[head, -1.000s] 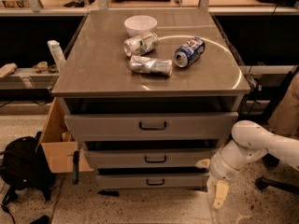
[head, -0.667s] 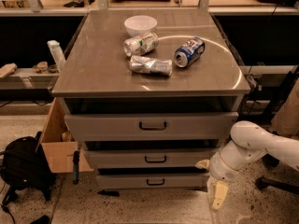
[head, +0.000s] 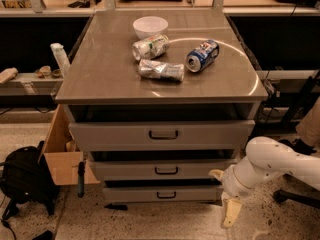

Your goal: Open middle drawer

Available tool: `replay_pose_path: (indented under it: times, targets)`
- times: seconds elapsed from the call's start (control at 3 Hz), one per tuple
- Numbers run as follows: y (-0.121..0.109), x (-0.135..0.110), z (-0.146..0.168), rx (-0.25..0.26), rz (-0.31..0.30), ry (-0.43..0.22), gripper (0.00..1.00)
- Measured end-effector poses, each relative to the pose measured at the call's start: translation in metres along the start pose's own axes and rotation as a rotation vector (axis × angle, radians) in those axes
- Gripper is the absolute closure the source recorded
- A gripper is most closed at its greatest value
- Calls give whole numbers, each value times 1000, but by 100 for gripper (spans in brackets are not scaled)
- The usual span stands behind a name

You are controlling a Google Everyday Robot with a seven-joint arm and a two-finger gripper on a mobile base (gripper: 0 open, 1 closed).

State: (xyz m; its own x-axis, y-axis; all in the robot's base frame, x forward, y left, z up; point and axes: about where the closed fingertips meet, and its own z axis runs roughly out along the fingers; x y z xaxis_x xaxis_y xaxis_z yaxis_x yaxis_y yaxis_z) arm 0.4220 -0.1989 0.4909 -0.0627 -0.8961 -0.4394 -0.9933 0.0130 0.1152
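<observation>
The middle drawer is the grey front with a small black loop handle, between the taller top drawer and the slimmer bottom drawer. No tray shows behind its front. My gripper is low at the cabinet's right front corner, on the end of the white arm. Its cream fingers are spread apart, one fingertip by the right end of the middle drawer's front, the other hanging down toward the floor. It holds nothing and is well to the right of the handle.
On the cabinet top stand a white bowl, two crushed cans and a blue can. A cardboard box and a black backpack sit on the floor to the left. A chair base is at the right.
</observation>
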Motion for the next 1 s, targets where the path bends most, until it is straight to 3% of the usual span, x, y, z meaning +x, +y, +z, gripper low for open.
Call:
replay_pose_path:
  times: [0.33,1.0]
  targets:
    - [-7,-6,0,44,-34,5,0]
    - [-9,-4,6,62,-30,3,0]
